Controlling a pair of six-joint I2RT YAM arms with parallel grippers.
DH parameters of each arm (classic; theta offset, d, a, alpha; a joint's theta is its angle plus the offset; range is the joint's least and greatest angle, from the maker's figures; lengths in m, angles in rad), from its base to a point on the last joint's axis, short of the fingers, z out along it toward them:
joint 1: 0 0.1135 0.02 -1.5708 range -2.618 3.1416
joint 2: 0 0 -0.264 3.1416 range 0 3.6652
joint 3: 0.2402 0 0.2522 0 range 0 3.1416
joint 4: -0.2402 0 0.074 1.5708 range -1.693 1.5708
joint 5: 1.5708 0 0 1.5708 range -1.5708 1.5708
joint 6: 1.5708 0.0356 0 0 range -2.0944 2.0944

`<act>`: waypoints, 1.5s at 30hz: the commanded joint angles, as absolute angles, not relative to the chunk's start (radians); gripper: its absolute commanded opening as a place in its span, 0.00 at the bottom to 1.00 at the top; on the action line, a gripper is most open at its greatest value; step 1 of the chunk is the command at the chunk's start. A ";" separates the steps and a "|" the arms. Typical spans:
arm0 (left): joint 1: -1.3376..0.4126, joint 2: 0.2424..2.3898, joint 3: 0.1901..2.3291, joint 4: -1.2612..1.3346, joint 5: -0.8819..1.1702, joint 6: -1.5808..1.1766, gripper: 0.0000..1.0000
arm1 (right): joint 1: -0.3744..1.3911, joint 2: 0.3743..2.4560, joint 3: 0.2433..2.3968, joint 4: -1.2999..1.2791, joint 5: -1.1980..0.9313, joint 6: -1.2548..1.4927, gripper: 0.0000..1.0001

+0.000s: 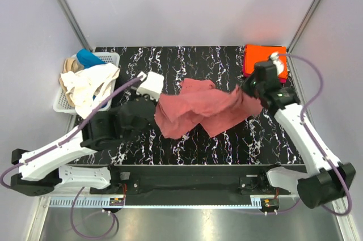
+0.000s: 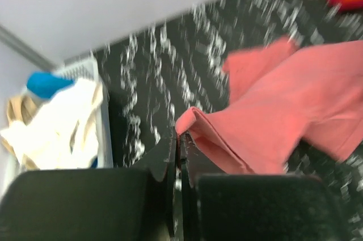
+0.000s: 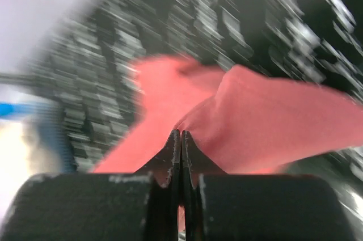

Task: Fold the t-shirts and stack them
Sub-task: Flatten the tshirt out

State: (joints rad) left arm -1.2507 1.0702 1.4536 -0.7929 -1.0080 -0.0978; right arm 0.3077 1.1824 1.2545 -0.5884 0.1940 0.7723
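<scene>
Out to the left of my left gripper, the basket spills a cream-white tee and a blue one. From above, both grippers' fingertips are hidden. The blurred wrist views show each pair pinched tight on an edge of the salmon-pink t-shirt, which is strung between them. Beyond my right gripper lies the folded orange tee, cut off in the left wrist view.

We see a black table carrying a pink shirt, a folded orange shirt and a white basket
</scene>
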 commanded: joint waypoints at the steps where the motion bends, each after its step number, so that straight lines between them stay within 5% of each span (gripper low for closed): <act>1: -1.187 0.987 1.294 -0.891 -0.909 -0.296 0.00 | 0.310 1.236 1.071 -0.672 0.236 0.735 0.01; 2: -1.174 0.968 1.249 -0.899 -0.888 -0.322 0.00 | 0.308 1.242 1.045 -0.669 0.233 0.730 0.04; 6: -1.094 0.893 1.059 -0.913 -0.793 -0.409 0.00 | 0.298 1.287 0.985 -0.750 0.261 0.781 0.56; 7: -1.091 0.876 1.040 -0.913 -0.790 -0.416 0.00 | 0.287 1.292 0.985 -0.764 0.264 0.829 0.59; 13: -1.085 0.880 0.983 -0.881 -0.770 -0.413 0.00 | 0.130 1.350 1.014 -0.804 0.207 1.012 0.59; 17: -1.085 0.894 0.963 -0.838 -0.730 -0.397 0.00 | 0.120 1.400 0.996 -0.847 0.114 1.120 0.51; 25: -1.085 0.847 0.943 -0.798 -0.701 -0.361 0.00 | 0.124 1.381 0.862 -0.752 -0.041 1.154 0.54; 45: -1.085 0.805 0.928 -0.778 -0.670 -0.351 0.00 | 0.459 1.612 1.155 -0.913 0.238 1.103 0.53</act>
State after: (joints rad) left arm -1.0878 0.8177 0.9375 -0.8314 -0.6876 -0.3653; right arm 0.4343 1.5906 1.1057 -0.8627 0.1692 1.1133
